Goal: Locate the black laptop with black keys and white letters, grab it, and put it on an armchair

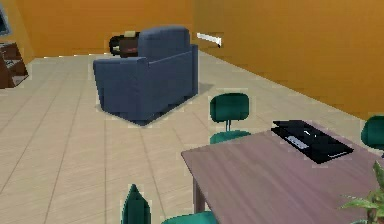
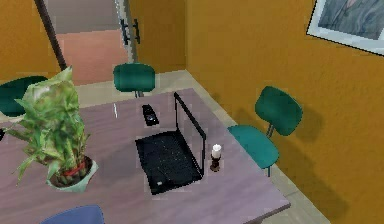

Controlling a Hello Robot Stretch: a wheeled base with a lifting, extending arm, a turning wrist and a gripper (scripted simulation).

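One open laptop [image 2: 168,160] sits on the table [image 2: 112,150]; perhaps a remote [image 2: 149,114] nearby.

we find the black laptop [image 2: 166,160] open on the purplish table [image 2: 240,188], its dark base lying flat and its lid standing upright along one side. the armchair [image 1: 148,78] is blue and bulky, standing on the tiled floor [image 1: 60,125] well apart from the table.

pose | robot's front faces the armchair [image 1: 150,75] | arm side faces the table [image 2: 113,130], close by
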